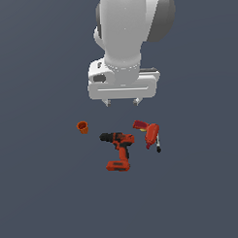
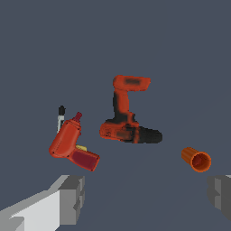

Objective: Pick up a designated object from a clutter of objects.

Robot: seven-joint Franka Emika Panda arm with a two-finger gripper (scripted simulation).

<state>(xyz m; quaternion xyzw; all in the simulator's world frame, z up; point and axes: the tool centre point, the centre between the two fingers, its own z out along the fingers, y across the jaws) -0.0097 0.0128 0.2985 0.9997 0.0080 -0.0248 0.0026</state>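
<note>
The small orange-red cup (image 1: 82,127) stands upright on the grey floor, at the exterior view's left of the clutter; its dark hollow opening faces the wrist camera (image 2: 196,159). My gripper (image 1: 122,102) hangs open above the floor, behind the objects and to the cup's right in the exterior view, holding nothing. One grey fingertip (image 2: 71,198) and the other at the frame edge show wide apart in the wrist view. The red-and-black drill (image 1: 118,149) lies in the middle of the clutter.
A red bottle-shaped tool (image 1: 150,134) with a thin black-tipped stick (image 1: 158,146) lies at the exterior view's right of the drill. In the wrist view the drill (image 2: 126,117) sits between that tool (image 2: 72,144) and the cup.
</note>
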